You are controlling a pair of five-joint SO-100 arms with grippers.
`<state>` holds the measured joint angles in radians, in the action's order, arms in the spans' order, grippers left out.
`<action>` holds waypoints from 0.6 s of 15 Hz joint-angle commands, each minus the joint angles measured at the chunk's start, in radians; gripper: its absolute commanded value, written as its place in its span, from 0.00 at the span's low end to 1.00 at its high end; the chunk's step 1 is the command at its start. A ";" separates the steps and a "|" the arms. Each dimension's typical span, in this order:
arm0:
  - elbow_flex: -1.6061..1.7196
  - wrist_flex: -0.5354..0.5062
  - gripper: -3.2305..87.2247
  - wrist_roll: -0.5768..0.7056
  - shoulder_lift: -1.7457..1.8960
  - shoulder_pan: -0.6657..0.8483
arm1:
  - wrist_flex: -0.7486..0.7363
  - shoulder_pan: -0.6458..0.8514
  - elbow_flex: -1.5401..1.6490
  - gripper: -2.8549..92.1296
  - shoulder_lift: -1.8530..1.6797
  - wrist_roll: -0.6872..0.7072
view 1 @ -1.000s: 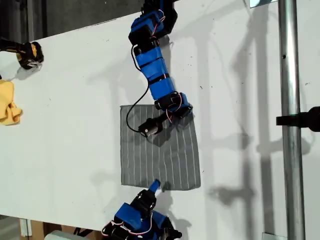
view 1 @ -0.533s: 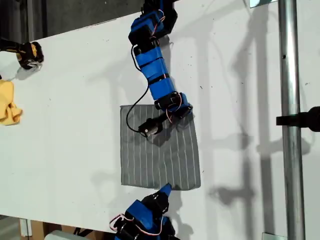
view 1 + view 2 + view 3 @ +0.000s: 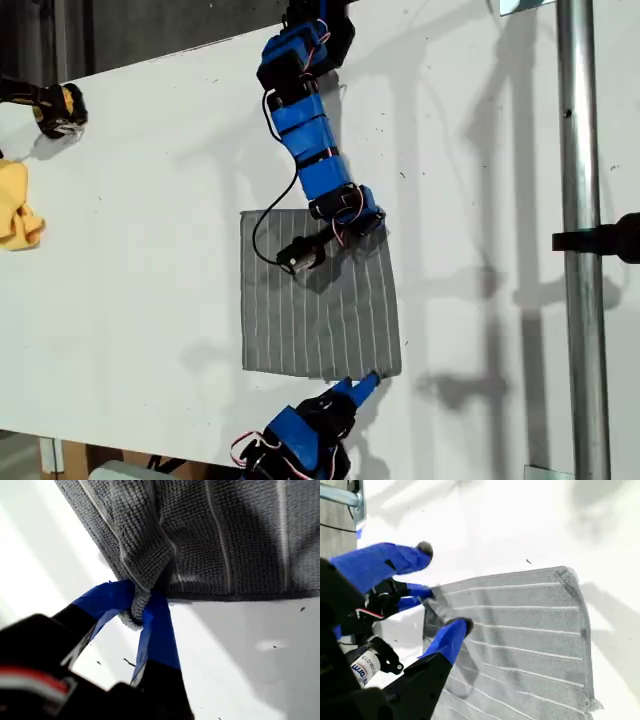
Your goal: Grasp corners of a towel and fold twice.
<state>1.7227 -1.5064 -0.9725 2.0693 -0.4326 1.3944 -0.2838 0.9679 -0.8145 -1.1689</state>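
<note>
Soft, light, limp towel (image 3: 225, 530): corner (image 3: 132, 619) bunched between jaws of my first gripper (image 3: 141, 602), clenched. Cannot tell whether my second gripper (image 3: 303, 256) grips; best taken at edge corners.

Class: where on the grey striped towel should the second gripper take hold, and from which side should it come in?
Probably the towel's free corner at the exterior view's lower right. It lies flat with bare table beyond it, so my second gripper can slide in low from outside. My first gripper is pinching a corner.
</note>
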 commanded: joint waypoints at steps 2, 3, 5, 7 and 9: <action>0.021 0.023 0.36 0.002 0.003 -0.011 | 0.005 0.012 -0.014 0.03 -0.025 0.009; 0.044 0.034 0.36 0.003 0.002 -0.009 | 0.006 0.011 -0.014 0.03 -0.025 0.008; 0.094 0.058 0.36 -0.002 0.002 -0.002 | 0.006 0.009 -0.014 0.03 -0.025 0.005; 0.144 0.092 0.35 -0.012 0.002 0.002 | 0.005 0.006 -0.014 0.03 -0.025 0.005; 0.225 0.137 0.35 -0.044 0.028 0.011 | 0.005 0.006 -0.014 0.03 -0.025 0.005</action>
<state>1.9282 -1.4005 -0.9986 2.0678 -0.4326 1.3944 -0.2838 0.9679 -0.8145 -1.1689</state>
